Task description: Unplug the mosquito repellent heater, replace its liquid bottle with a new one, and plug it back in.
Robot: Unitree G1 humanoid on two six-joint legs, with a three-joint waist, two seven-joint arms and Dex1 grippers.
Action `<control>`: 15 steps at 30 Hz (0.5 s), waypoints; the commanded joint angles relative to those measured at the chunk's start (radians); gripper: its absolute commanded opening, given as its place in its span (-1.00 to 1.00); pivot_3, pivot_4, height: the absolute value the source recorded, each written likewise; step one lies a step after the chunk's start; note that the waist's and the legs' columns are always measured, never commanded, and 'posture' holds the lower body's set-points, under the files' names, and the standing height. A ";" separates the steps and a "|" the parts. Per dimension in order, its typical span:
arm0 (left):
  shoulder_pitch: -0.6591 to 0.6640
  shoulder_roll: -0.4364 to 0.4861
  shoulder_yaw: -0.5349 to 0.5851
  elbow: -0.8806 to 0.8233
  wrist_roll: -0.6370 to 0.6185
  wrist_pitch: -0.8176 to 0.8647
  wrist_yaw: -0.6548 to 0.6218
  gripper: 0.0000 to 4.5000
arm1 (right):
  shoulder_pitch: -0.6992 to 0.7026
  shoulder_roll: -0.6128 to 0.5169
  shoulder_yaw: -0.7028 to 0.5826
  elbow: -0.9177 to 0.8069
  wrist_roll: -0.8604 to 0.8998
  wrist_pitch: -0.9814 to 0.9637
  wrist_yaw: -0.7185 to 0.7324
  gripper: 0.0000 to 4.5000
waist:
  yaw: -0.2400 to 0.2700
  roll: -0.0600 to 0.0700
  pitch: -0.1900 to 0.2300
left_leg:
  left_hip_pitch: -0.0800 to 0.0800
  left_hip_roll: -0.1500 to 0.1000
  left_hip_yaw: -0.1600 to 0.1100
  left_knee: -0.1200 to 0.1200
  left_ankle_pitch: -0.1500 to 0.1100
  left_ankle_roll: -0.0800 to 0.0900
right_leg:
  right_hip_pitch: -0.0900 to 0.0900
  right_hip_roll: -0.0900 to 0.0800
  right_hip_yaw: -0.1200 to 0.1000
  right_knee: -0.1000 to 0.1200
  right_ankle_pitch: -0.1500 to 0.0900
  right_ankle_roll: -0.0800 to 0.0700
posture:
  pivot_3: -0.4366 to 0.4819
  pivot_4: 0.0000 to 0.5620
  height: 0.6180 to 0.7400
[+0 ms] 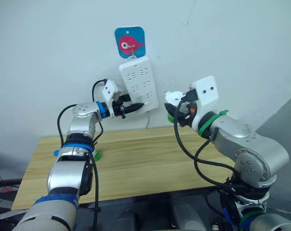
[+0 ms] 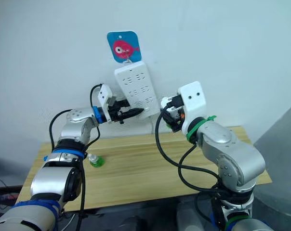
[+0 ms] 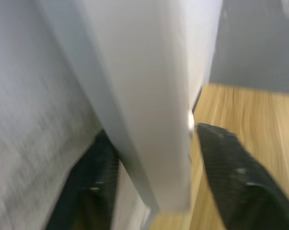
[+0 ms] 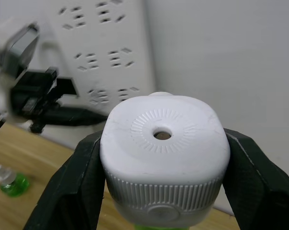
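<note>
Heater sat clamped between the two black fingers of the right hand, held up in the air off the wall and above the far edge of the tabletop; a green bottle base showed just under its white body. Its ribbed top with a small centre hole faced the right wrist camera. The white power strip hung on the wall below a blue tag with a pink fish, just to the left of the heater and apart from it. The left hand reached in at the strip's lower end, its fingers spread with one on either side of the strip's edge, as the left wrist view showed; whether they pressed on it could not be told. This hand lay across the lowest sockets. A small green bottle stood on the tabletop near the left arm, well apart from both hands.
</note>
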 commanded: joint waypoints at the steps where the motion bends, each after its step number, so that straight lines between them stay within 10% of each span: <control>1: 0.083 0.064 0.030 -0.115 0.010 -0.086 0.054 0.63 | -0.020 0.029 -0.064 -0.040 0.016 0.009 0.005 0.31 | -0.015 0.000 0.000 | -0.001 0.000 0.000 0.000 0.000 0.000 | 0.000 0.000 0.000 0.000 0.000 0.000 | -0.59 -0.55 1.00; 4: 0.219 0.104 0.085 -0.267 -0.041 -0.086 0.093 0.99 | -0.015 0.073 -0.120 -0.054 0.023 0.016 0.003 0.31 | -0.029 0.001 0.000 | -0.001 0.001 0.000 -0.001 0.000 0.000 | -0.002 0.000 0.001 0.001 0.000 0.000 | -0.57 -0.54 1.00; 15: 0.726 0.068 0.035 -1.186 -0.345 0.275 0.218 1.00 | -0.044 0.362 -0.456 -0.097 0.127 0.087 0.015 0.31 | 0.007 0.008 0.003 | 0.000 0.000 0.001 0.000 0.000 0.000 | 0.002 -0.001 0.001 -0.001 0.001 -0.001 | -0.47 -0.53 1.00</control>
